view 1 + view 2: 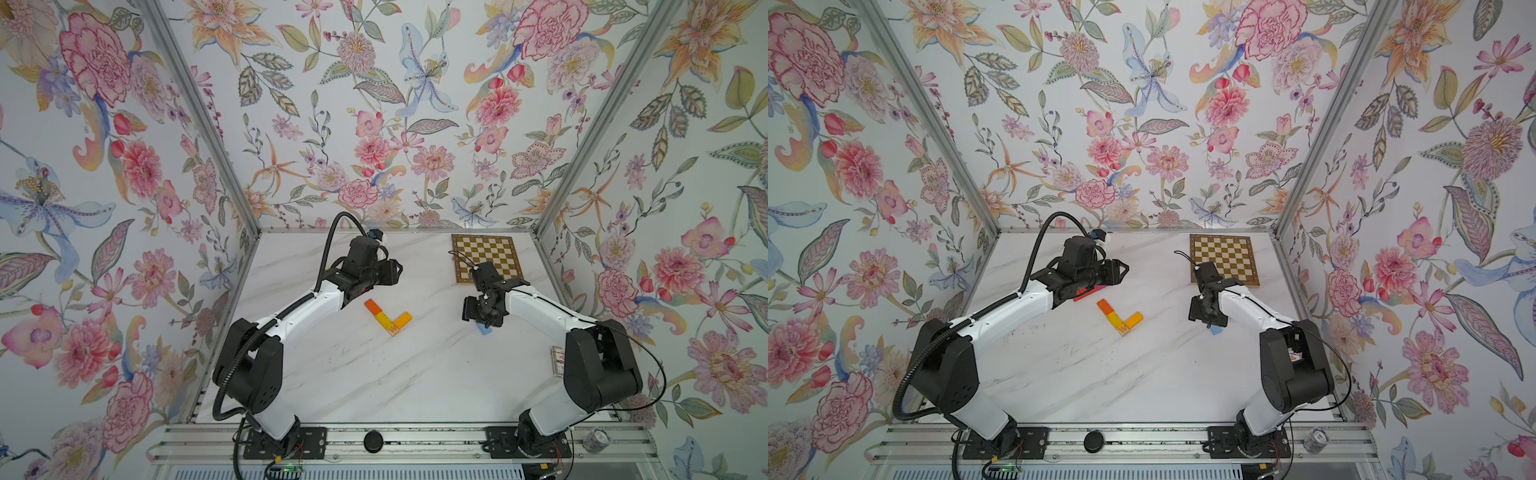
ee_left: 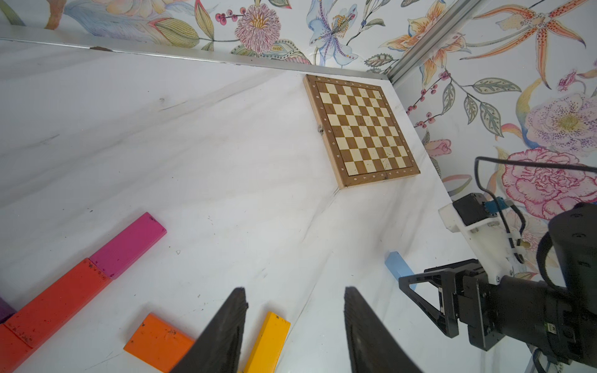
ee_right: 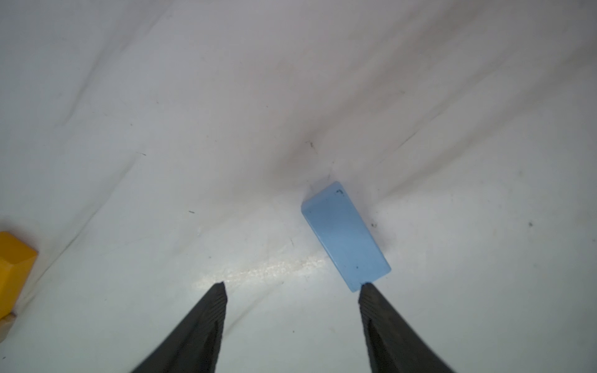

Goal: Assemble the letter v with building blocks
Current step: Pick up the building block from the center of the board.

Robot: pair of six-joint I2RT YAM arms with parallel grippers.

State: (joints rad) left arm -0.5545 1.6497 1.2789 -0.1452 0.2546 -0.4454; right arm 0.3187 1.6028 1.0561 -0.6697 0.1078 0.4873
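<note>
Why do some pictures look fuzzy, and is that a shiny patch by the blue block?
Right wrist view: soft throughout, with a glare streak on the table beside the light blue block. Left wrist view: chessboard crisp, left gripper blurred up close. In both top views: sharp, stretched at the edges.

A capital W stands on the top face of the small pale wooden cube (image 1: 393,330); it can be read in both top views. That cube (image 1: 1124,330) lies well apart from the chessboard (image 1: 486,251), off its near corner, toward the arm bases. The chessboard (image 2: 361,129) carries small pale marks on its brown border, clearest in the left wrist view. Lower-case letters run along one edge, where d, c, b and a can be made out. Digits run along the adjoining edge, too small to tell surely. The flat box (image 1: 557,360), well apart from the chessboard on its near side by the same wall, bears print too small to read.
</note>
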